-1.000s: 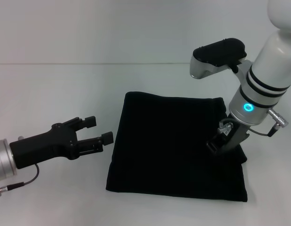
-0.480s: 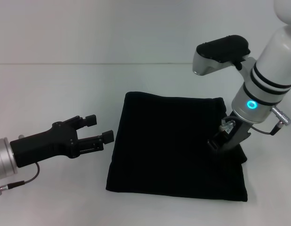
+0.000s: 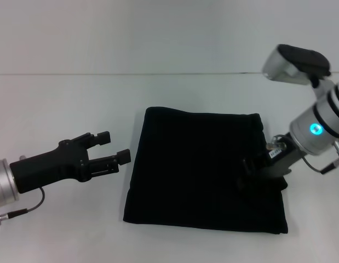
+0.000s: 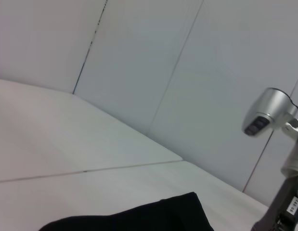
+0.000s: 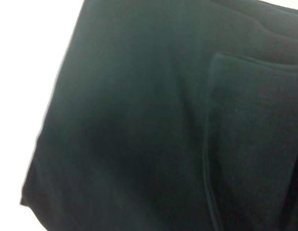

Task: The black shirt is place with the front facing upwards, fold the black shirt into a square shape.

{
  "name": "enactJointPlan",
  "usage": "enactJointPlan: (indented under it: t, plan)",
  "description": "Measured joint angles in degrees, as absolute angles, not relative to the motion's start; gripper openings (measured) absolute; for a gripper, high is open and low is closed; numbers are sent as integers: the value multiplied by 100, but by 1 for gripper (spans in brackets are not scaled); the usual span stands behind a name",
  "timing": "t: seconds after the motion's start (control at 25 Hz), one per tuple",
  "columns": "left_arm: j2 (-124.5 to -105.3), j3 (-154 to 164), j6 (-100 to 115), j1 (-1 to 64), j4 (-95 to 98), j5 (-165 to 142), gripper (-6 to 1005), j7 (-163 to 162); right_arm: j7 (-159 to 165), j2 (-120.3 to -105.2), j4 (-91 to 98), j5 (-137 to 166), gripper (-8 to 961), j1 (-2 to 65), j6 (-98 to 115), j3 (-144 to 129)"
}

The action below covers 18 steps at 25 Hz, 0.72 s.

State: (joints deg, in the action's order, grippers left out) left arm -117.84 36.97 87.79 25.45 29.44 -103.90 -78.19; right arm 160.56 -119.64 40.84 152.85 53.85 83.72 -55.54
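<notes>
Right arm swings outward since a second ago, its wrist housing going from above the shirt's far right corner to off past its right edge; the right end effector (image 3: 256,171) stays low on the shirt (image 3: 202,164) near that edge. Left end effector (image 3: 115,149) barely shifts, just beside the shirt's left edge and off the cloth.

Shirt lies on the counter (image 3: 59,109) already folded into a near-square block, no lettering showing. Its right edge looks slightly lumpy where the right end effector sits. Right wrist view shows a folded layer edge running across the cloth, reasonably flat.

Left end effector: fingers apart, holding nothing. Right end effector: dark against dark cloth, cannot tell if it grips fabric or how wide it is.

Judgement: task looks close to done, and the step in hand is probably finishing the last fold, which ends with letting go and pulling clear. To do it well, release fully before lifting, lift straight up off the shirt, not sideways, so the top layer is not dragged. If the right edge stays bunched, press it flat toward the shirt's centre. Keep the left arm off the left edge so it does not disturb the fold.
</notes>
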Motion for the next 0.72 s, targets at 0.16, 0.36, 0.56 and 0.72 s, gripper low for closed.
enactJointPlan:
  t: [0.16,0.36,0.56,0.72]
  plan:
    - [-11787,3688,8734,2592,2944,-10388,946,-7788,16025,-11903,4178,14867,22,4949,8242,-5355]
    - [-11790,3684,8684,2623,2944,-10387,945,-7787,15843,-11821,4196,14592,22,4593,8159,-5034]
    - [-11813,3659,8649,2644,2944,-10387,945,-7809,15473,-11757,4158,14343,22,4370,8082,-4543]
    - [-11852,3630,8648,2668,2930,-10388,946,-7863,15212,-11721,4036,14096,22,4195,8033,-4060]
